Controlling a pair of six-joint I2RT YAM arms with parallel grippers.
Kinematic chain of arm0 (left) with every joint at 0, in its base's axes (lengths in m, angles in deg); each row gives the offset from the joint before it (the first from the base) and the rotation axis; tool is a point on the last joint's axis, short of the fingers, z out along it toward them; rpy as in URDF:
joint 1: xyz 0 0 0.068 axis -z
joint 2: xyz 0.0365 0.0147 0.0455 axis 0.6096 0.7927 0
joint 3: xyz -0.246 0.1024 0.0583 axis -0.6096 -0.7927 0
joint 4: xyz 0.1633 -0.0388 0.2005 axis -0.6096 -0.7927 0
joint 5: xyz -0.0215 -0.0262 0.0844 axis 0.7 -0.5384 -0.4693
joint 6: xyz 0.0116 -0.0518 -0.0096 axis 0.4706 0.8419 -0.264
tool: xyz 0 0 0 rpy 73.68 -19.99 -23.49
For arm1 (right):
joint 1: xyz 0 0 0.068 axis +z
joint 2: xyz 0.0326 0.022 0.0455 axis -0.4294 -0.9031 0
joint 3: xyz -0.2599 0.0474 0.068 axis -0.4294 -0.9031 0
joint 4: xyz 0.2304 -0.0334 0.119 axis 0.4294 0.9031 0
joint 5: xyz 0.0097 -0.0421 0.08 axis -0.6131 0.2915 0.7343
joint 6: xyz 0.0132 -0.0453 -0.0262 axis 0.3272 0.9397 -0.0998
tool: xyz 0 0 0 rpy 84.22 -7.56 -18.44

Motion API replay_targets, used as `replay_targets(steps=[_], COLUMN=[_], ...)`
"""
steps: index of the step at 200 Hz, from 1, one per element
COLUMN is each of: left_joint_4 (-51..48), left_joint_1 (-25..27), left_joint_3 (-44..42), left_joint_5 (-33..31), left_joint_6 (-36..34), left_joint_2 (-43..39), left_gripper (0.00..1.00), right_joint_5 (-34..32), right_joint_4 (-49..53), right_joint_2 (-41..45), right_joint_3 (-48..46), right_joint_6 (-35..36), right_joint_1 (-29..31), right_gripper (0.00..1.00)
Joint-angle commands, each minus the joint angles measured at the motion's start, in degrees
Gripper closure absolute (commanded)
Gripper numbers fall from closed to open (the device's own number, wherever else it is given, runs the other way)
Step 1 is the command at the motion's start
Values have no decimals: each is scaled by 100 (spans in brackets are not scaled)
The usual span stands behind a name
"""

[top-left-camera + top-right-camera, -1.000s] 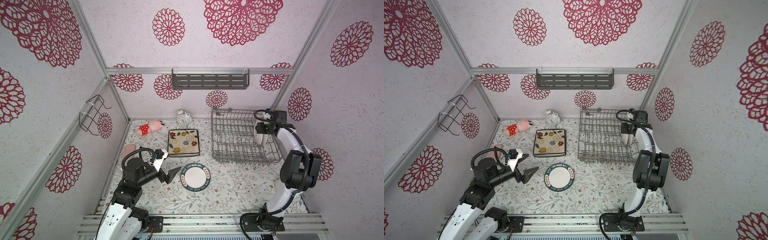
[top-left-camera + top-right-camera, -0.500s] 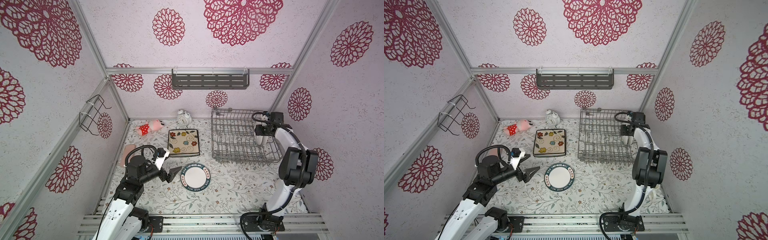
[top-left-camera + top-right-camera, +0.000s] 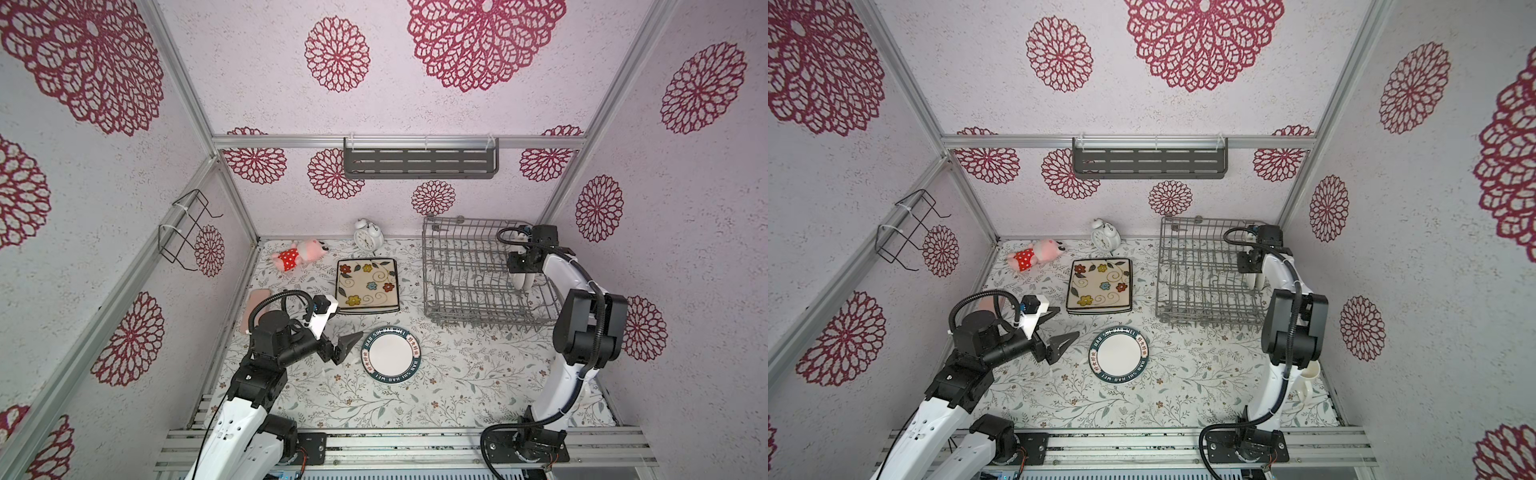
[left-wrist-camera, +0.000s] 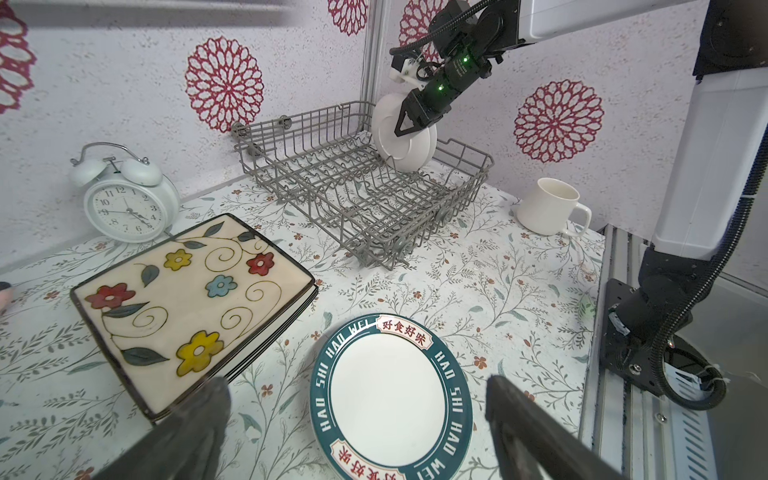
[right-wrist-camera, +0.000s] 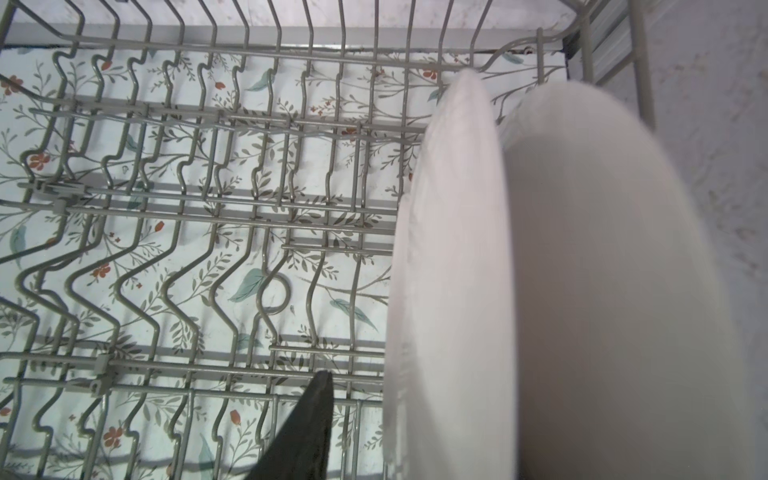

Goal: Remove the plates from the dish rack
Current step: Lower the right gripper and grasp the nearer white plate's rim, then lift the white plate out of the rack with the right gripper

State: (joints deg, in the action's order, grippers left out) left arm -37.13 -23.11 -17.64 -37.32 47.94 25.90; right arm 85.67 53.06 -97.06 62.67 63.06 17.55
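While looking down in both top views, find the dish rack (image 3: 478, 266) at two o'clock on the mat (image 3: 457, 386), with two round white plates (image 5: 449, 270) upright at its three o'clock end. Note the right gripper (image 4: 409, 128) astride one rim, jaws part-closed, visible finger (image 5: 307, 428) clear of the plate, nothing held. At nine o'clock of the teal-rimmed plate (image 3: 390, 354), see the left gripper (image 3: 1068, 321) spread wide, empty. Spot the flower-painted plates (image 3: 366, 284) stacked at eleven o'clock.

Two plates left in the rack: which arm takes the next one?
Right. The right gripper is at the upright white plates inside the dish rack, while the left gripper hangs open beside the teal-rimmed plate, away from the rack.
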Motion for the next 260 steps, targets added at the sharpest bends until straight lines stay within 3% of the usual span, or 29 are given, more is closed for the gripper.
replay_targets(steps=[1,132,260], left_joint_4=[134,126,137], left_joint_1=[-41,-51,-51], left_joint_3=[72,64,63], left_joint_5=[97,143,209], left_joint_6=[-96,-78,-35], left_joint_2=[11,-29,-84], left_gripper=[3,3,3], right_joint_5=[-179,-233,503], right_joint_4=[69,148,714], right_joint_2=[-11,-87,544], right_joint_3=[172,307,780], right_joint_6=[44,166,281], right_joint_1=[32,85,212], right_gripper=[63,93,98])
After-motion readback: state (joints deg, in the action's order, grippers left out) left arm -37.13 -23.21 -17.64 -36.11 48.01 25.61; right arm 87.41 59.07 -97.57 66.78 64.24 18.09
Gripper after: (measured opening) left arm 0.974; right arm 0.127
